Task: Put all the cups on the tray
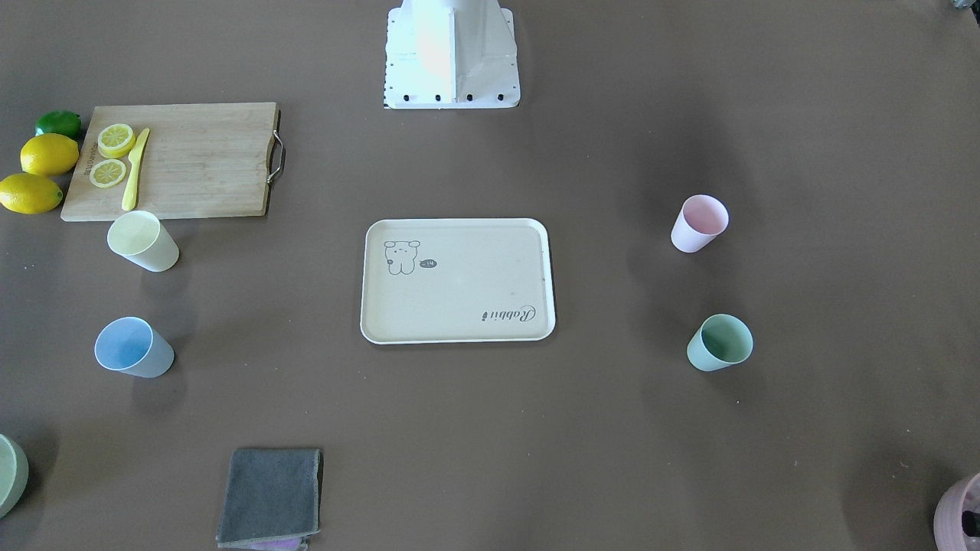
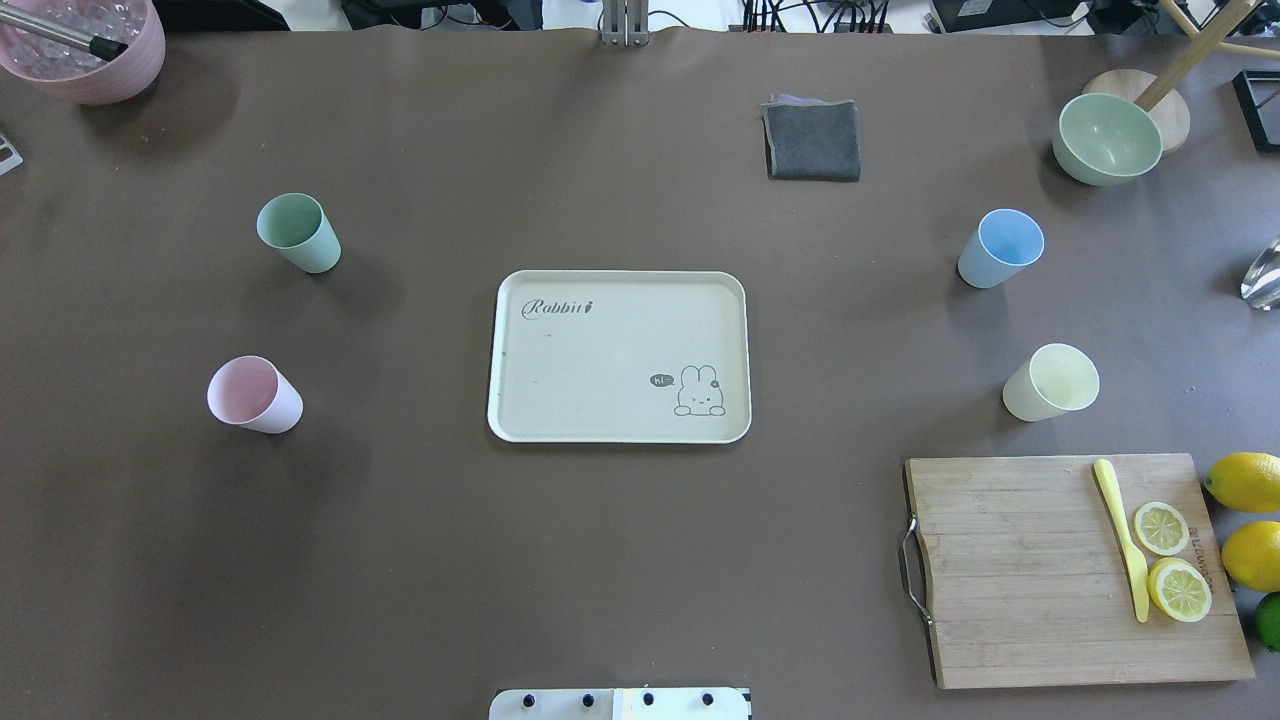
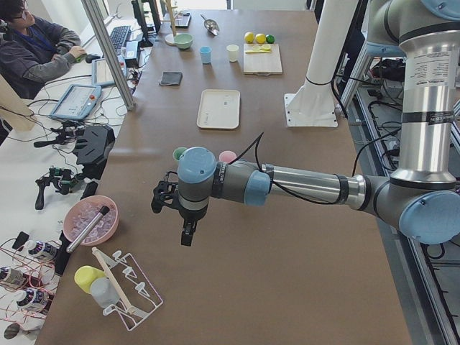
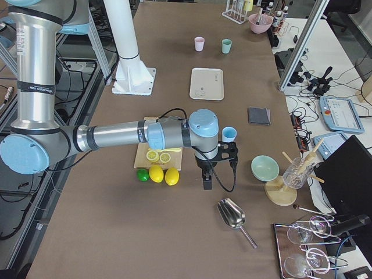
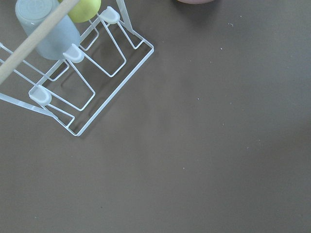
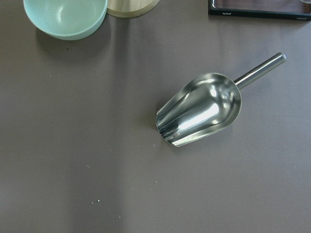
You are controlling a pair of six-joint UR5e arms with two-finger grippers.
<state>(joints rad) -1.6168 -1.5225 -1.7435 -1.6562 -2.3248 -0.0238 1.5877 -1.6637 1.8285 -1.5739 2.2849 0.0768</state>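
Observation:
The cream tray (image 2: 600, 350) lies empty at the table's middle. Four cups stand upright on the table around it. The mint green cup (image 2: 298, 232) and pink cup (image 2: 254, 394) are on the robot's left. The light blue cup (image 2: 1000, 248) and pale yellow cup (image 2: 1050, 382) are on its right. My left gripper (image 3: 185, 233) hangs above the table's left end, past the pink and green cups. My right gripper (image 4: 206, 181) hangs above the right end, beside the blue cup (image 4: 229, 133). I cannot tell whether either gripper is open or shut.
A wooden cutting board (image 2: 1020, 570) with lemon slices and a yellow knife lies near right, with lemons (image 2: 1245, 481) beside it. A grey cloth (image 2: 812, 140), a sage bowl (image 2: 1105, 138) and a pink pot (image 2: 90, 45) stand far. A metal scoop (image 6: 204, 114) and a wire rack (image 5: 82, 82) lie at the table's ends.

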